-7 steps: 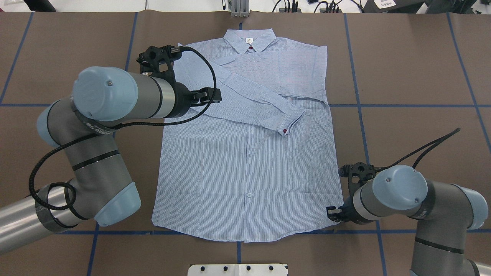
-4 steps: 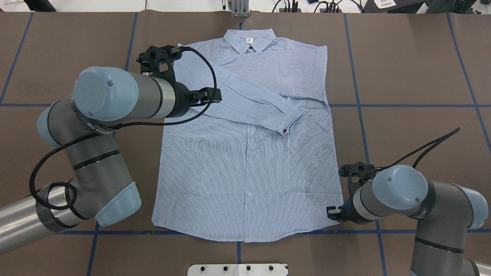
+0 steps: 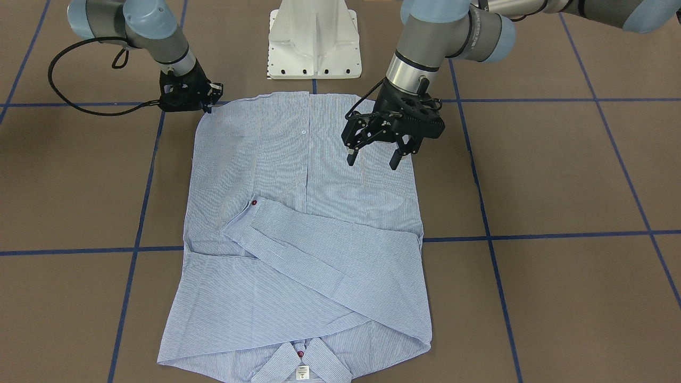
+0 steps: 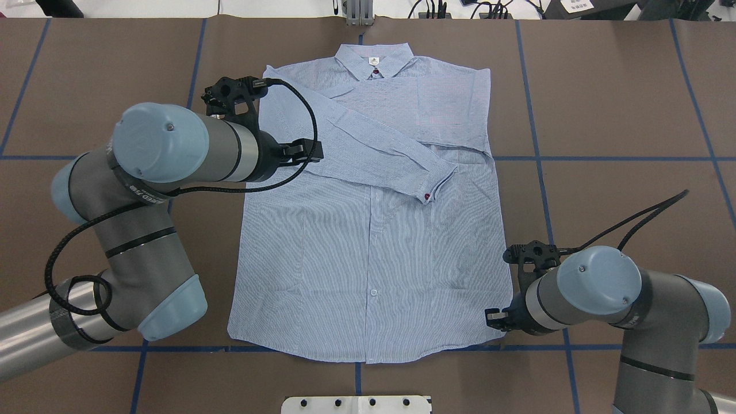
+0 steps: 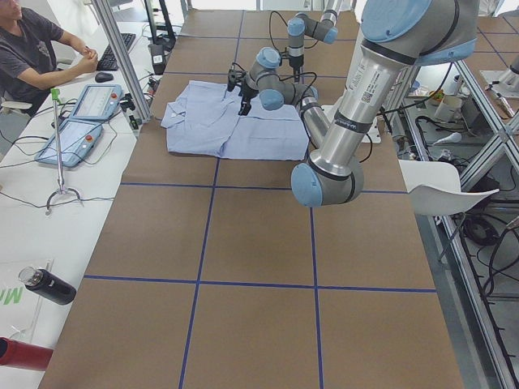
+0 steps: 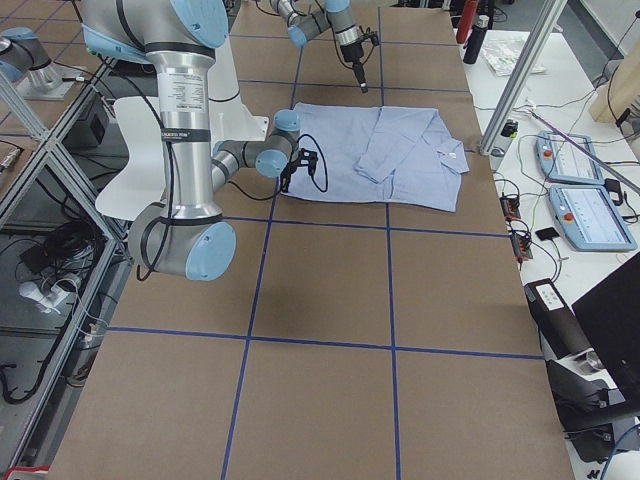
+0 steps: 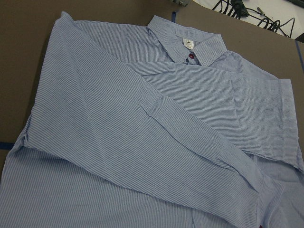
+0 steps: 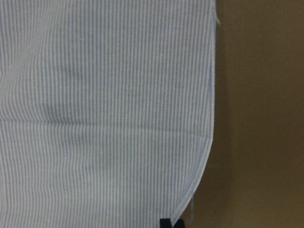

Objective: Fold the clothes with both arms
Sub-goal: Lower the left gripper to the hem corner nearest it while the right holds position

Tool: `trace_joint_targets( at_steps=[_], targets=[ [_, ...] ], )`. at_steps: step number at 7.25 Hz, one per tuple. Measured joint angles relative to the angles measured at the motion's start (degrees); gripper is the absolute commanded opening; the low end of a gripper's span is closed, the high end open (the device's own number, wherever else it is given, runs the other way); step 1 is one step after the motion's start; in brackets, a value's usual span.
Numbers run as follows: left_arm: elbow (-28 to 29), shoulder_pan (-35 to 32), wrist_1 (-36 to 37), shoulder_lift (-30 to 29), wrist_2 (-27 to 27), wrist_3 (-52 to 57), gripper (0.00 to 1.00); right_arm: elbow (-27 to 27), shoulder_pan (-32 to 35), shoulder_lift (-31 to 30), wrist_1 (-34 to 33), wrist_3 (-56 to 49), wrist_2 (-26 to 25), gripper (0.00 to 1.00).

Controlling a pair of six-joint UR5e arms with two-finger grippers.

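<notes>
The light blue striped shirt (image 4: pixel 368 247) lies flat and front up on the brown table, collar at the far edge, with both sleeves folded across the chest (image 7: pixel 142 118). My left gripper (image 3: pixel 373 161) hangs open above the shirt's body on my left side, with nothing between its fingers (image 4: pixel 302 150). Down at table level, my right gripper (image 4: pixel 495 320) is at the shirt's near right hem corner (image 3: pixel 209 103). In the right wrist view the hem corner (image 8: pixel 190 199) runs into the black fingertips at the bottom centre, which are shut on it.
The white pedestal base (image 3: pixel 314 42) stands at the near table edge, just behind the hem. Blue tape lines (image 4: pixel 537 158) cross the brown table top. A person (image 5: pixel 32 49) sits at a side desk with teach pendants (image 5: pixel 81 113); bottles (image 5: pixel 45 285) stand there too.
My left arm has hardly moved, its gripper still open. The right gripper has closed on the hem corner. The shirt lies as before.
</notes>
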Motion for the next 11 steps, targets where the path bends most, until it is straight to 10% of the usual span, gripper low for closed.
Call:
trace_joint_targets(
  at_steps=[7, 11],
  targets=[
    [-7.65, 10.1, 3.27, 15.2, -3.85, -15.39, 0.98, 3.03, 0.53, 0.25, 0.01, 2.56, -0.11, 0.0],
    [-7.63, 13.72, 4.66, 16.64, -3.31, -20.4, 0.76, 3.22, 1.15, 0.32, 0.01, 2.79, 0.08, 0.0]
  ],
)
